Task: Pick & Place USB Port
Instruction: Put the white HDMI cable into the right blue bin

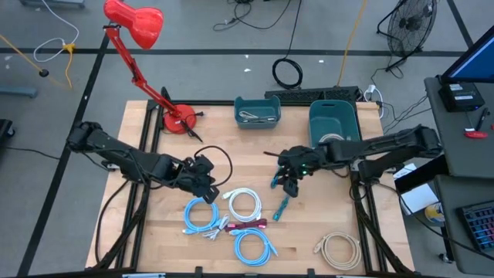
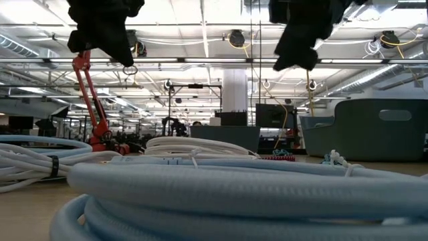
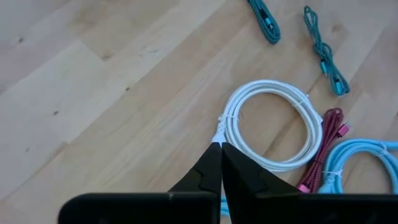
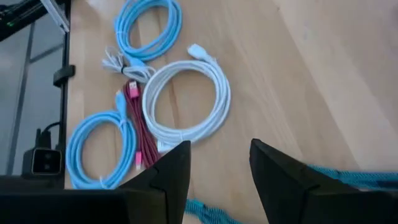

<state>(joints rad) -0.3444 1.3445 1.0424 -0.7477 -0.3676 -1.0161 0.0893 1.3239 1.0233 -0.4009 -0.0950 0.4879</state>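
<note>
Nearest the low camera lies a pale blue cable coil (image 2: 221,191), filling the foreground. From above, the right gripper (image 1: 289,179) hangs with fingers apart over a teal cable (image 1: 279,207), just right of the white coil (image 1: 244,204); the left gripper (image 1: 202,179) hovers just left of that coil. The left wrist shows its fingers pressed together, empty. The right wrist shows 2 parted fingers (image 4: 168,171), teal cable beneath. It looks light, limp; I'd pinch the stiff plug end.
</note>
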